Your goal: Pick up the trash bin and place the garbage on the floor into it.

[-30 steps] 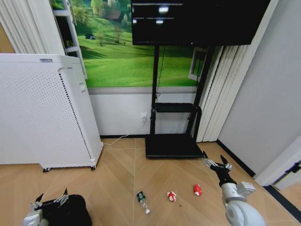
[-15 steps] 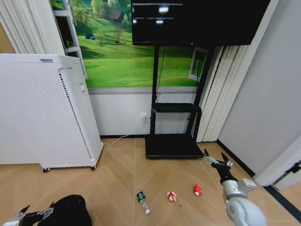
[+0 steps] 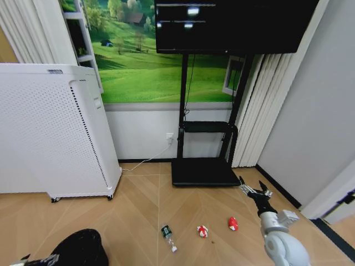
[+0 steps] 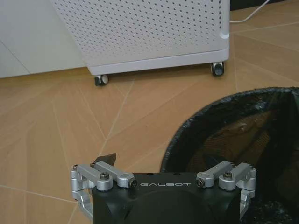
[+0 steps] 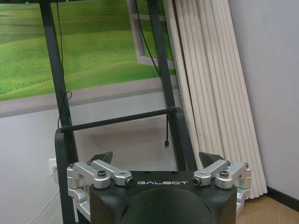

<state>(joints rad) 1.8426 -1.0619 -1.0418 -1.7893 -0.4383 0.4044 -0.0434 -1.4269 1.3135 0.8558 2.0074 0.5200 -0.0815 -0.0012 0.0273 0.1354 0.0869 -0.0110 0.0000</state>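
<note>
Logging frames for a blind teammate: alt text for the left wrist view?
The open left gripper hangs low over the floor at the rim of the black trash bin, one fingertip over the rim, not gripping it. Behind stands a white perforated appliance on casters.

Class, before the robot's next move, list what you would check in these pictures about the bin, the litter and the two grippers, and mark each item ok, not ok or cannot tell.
1. Left gripper open beside the trash bin: ok.
2. Bin gripped: not ok, nothing sits between the fingers.
3. Bin upright, mouth open: ok.
4. Bottle, wrapper and red piece lying on the floor: ok.
5. Right gripper open, holding nothing, raised beyond the red piece: ok.
6. Bin holds anything already: cannot tell.
</note>
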